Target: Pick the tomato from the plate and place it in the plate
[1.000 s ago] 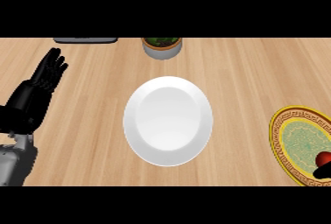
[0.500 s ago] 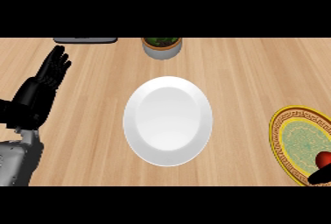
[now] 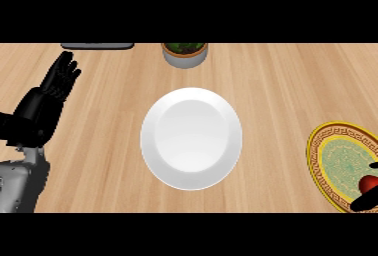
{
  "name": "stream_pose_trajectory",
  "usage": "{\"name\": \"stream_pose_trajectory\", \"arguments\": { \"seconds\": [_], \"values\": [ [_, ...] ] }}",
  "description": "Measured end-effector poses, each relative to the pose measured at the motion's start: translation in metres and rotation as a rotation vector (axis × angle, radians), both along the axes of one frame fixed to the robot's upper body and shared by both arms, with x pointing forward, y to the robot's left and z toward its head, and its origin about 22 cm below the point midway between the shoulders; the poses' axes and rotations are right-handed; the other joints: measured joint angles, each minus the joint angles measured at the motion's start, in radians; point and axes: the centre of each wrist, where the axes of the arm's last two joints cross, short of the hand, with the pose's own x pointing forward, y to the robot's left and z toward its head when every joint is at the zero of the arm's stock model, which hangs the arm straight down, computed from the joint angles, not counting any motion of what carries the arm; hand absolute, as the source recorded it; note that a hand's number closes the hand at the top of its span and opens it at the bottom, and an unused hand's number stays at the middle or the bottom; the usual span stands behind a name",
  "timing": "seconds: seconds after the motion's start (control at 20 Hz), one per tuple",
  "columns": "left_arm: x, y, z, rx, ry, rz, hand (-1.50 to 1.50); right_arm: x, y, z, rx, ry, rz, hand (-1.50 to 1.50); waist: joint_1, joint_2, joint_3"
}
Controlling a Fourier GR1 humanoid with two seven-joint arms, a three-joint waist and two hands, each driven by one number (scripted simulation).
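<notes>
Heads up, your right hand (image 3: 367, 201) sits at the counter's right edge with its fingers curling around the tomato (image 3: 368, 184) on the patterned plate (image 3: 330, 145), left hand (image 3: 44, 102) resting open, so a half-seated pinch could let it roll off.
</notes>
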Motion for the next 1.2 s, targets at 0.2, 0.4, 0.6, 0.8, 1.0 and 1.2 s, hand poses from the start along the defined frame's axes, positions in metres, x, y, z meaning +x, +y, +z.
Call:
{"name": "stream_pose_trajectory", "arguments": {
  "seconds": [0.2,0.4,0.6,0.8,1.0,1.2],
  "values": [
    [0.001,-0.002,0.003,0.001,-0.002,0.003,0.00,0.003,0.000,-0.006,-0.106,-0.072,0.037,1.50,0.001,0.000,0.000],
    [0.000,-0.009,0.001,0.002,-0.001,-0.022,0.00,0.017,0.000,0.008,-0.160,-0.125,0.285,1.50,0.019,0.005,0.005],
    [0.000,-0.013,0.001,-0.005,-0.005,-0.041,0.00,0.036,0.005,0.030,-0.166,-0.212,0.623,1.50,0.046,0.011,0.012],
    [0.001,-0.012,0.003,-0.004,-0.007,-0.040,0.00,0.051,-0.007,0.045,-0.187,-0.332,0.844,1.50,0.043,0.013,0.013],
    [-0.003,-0.011,0.004,-0.002,-0.004,-0.030,0.00,0.066,-0.013,0.060,-0.125,-0.456,0.993,1.50,0.031,0.009,0.012],
    [0.000,-0.006,0.004,0.002,-0.001,-0.011,0.00,0.080,0.005,0.075,-0.015,-0.607,1.119,1.50,0.013,0.006,0.011]
  ]
}}
